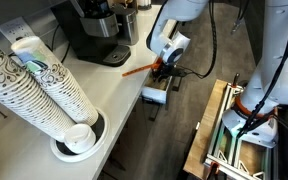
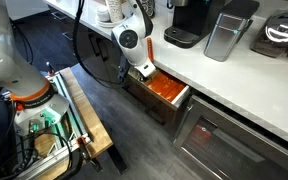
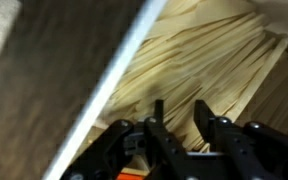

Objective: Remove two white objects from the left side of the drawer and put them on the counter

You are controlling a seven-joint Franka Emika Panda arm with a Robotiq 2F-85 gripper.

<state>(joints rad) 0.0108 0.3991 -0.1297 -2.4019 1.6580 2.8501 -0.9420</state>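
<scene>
The drawer is pulled out below the counter, and orange contents show inside it. It also shows in an exterior view. In the wrist view a white drawer wall runs diagonally beside a compartment full of pale tan sticks. My gripper hangs just above these sticks with its fingers apart and nothing between them. It reaches down into the drawer's far end in both exterior views. I cannot make out any separate white objects.
A wooden-framed cart stands on the floor close to the drawer. On the counter are stacks of paper cups, a black coffee machine and a metal canister. An orange stick lies at the counter edge.
</scene>
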